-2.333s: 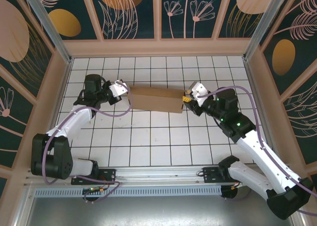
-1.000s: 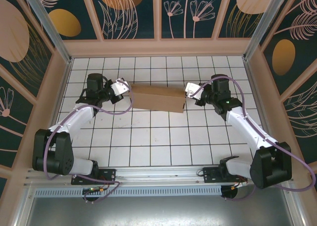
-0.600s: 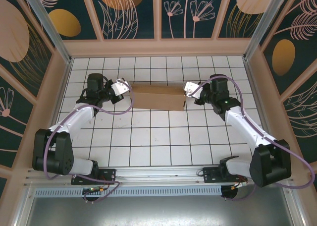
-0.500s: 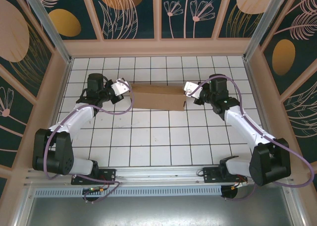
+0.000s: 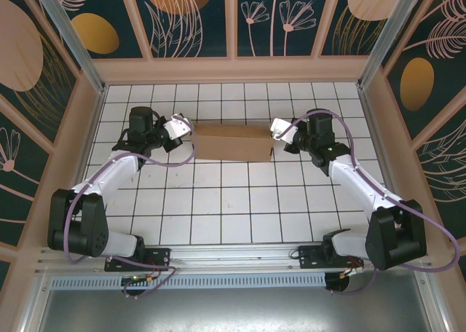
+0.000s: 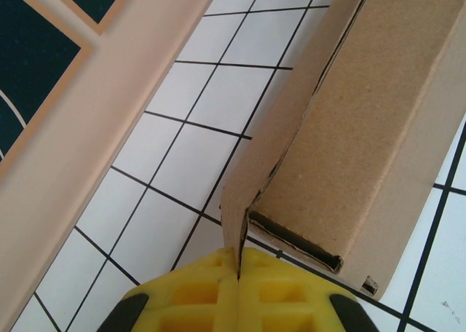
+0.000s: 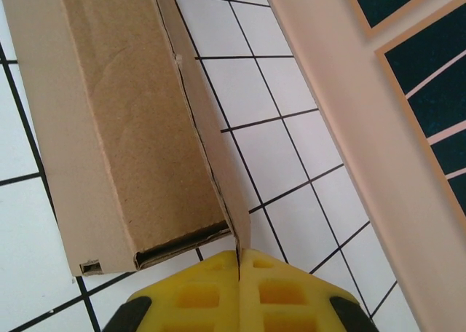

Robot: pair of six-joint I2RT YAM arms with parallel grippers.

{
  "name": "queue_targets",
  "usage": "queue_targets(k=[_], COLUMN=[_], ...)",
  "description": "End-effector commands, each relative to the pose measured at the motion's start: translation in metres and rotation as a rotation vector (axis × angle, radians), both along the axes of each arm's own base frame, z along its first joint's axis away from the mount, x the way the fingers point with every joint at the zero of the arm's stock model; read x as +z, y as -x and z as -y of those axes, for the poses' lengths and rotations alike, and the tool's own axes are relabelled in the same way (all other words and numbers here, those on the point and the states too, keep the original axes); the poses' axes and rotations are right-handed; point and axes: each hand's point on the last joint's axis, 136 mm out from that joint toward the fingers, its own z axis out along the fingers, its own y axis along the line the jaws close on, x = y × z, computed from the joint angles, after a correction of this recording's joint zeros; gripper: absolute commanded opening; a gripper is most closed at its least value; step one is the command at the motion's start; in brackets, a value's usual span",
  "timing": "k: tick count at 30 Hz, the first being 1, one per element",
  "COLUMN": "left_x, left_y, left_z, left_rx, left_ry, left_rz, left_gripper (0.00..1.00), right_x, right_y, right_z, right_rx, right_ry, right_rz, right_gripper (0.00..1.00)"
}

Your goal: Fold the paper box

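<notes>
White tiled table, walled on three sides. The paper box lies flat in the far half, btw. the two arms. Left gripper: yellow pads pressed together, pinching the thin edge of a flap at the box's left end. Right gripper: same at the right end, pads closed on the flap edge. The flap runs along the far long side and stands off the body, w/ a gap visible in both wrist views.

Risks, as judged: both grips hold bare edge only, so the flap prob. slips out if either arm tugs. If the arms move unevenly, the box could skew or the card tear at the crease. Nothing pins the light box, so it may slide rather than fold.

Long axis runs left–right, approx. parallel to the back wall, one short end pointing at each gripper.
</notes>
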Motion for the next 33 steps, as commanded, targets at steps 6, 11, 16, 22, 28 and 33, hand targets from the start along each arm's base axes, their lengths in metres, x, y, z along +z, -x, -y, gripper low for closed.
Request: queue_targets(k=[6, 11, 16, 22, 28, 33], left_x=[0.014, 0.025, 0.037, 0.051, 0.055, 0.041], left_y=[0.007, 0.009, 0.000, -0.009, -0.006, -0.017], left_z=[0.035, 0.045, 0.038, 0.038, 0.045, 0.036], left_rx=[0.061, 0.110, 0.253, 0.335, 0.389, 0.553], left_ry=[0.243, 0.339, 0.436, 0.492, 0.580, 0.607], left_rz=[-0.290, -0.413, -0.480, -0.520, -0.597, -0.700], left_gripper=[0.00, 0.00, 0.00, 0.00, 0.00, 0.00], right_x=[0.007, 0.015, 0.028, 0.030, 0.044, 0.037], right_y=[-0.007, -0.010, -0.011, -0.018, -0.018, -0.029], right_z=[-0.026, -0.031, -0.032, -0.033, -0.031, -0.027], right_rx=[-0.063, -0.136, -0.206, -0.331, -0.407, -0.559], right_ry=[-0.156, -0.237, -0.360, -0.430, -0.543, -0.591], right_rz=[-0.130, -0.183, -0.238, -0.355, -0.408, -0.548], right_gripper=[0.00, 0.00, 0.00, 0.00, 0.00, 0.00])
